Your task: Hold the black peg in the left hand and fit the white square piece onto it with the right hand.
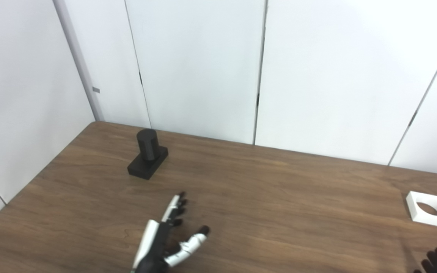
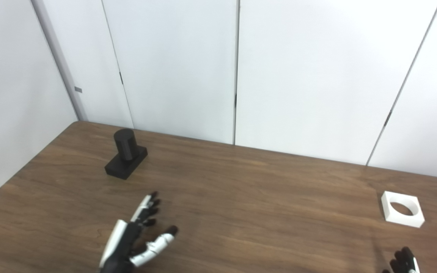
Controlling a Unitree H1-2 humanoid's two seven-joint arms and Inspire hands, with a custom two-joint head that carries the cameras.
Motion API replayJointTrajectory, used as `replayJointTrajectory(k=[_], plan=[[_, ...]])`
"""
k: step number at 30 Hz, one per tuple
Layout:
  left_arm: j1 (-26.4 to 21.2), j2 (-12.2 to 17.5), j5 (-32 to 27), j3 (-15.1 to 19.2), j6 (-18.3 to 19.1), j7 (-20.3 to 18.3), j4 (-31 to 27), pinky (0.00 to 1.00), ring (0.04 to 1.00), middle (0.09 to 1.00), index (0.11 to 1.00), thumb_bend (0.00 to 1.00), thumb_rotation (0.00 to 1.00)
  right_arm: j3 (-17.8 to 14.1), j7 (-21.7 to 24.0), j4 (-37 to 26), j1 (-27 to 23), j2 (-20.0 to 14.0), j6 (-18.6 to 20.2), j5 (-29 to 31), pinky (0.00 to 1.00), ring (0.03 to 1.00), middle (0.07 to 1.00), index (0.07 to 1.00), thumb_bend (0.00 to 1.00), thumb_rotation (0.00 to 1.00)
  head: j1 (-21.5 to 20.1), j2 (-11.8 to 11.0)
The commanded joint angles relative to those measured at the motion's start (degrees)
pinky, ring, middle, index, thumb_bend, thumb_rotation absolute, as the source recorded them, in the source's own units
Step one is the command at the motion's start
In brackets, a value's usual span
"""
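The black peg (image 1: 148, 157), a round post on an oblong base, stands upright on the wooden table (image 1: 279, 189) at the far left. My left hand (image 1: 167, 237) is open and empty, fingers spread, low over the table in front of the peg and apart from it. The white square piece (image 1: 429, 209), with a round hole, lies flat at the far right. Only the fingertips of my right hand (image 1: 436, 261) show at the bottom right corner, in front of the white piece and not touching it.
White wall panels (image 1: 203, 68) close off the table's back and left sides. The table's left edge (image 1: 32, 182) runs diagonally near the peg.
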Motion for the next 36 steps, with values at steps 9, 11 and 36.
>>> replayJointTrajectory(k=[9, 11, 36], plan=[[-6.7, 6.1, 15.7, 5.0, 13.3, -4.3, -6.7, 0.85, 0.949, 0.985, 0.989, 0.86, 0.56, -0.3, 0.3, 0.5, -0.6, 1.0, -1.0, 0.0, 1.0, 1.0, 1.0, 1.0, 0.79, 1.0, -0.5, 0.5], [-7.5, 7.5, 18.3, 5.2, 12.9, -4.0, -5.4, 0.88, 0.97, 0.996, 0.99, 0.88, 0.56, -0.3, 0.1, 0.4, -0.6, 1.1, -0.9, -0.1, 1.0, 1.0, 1.0, 1.0, 0.79, 1.0, -0.5, 0.5], [-19.5, 16.8, 30.5, 8.1, 12.3, -1.2, 16.2, 1.0, 1.0, 1.0, 0.849, 0.91, 0.61, 0.0, 0.0, -1.3, 0.4, 1.8, 1.0, 2.0, 0.97, 1.0, 0.986, 1.0, 0.78, 1.0, -2.4, 1.8]])
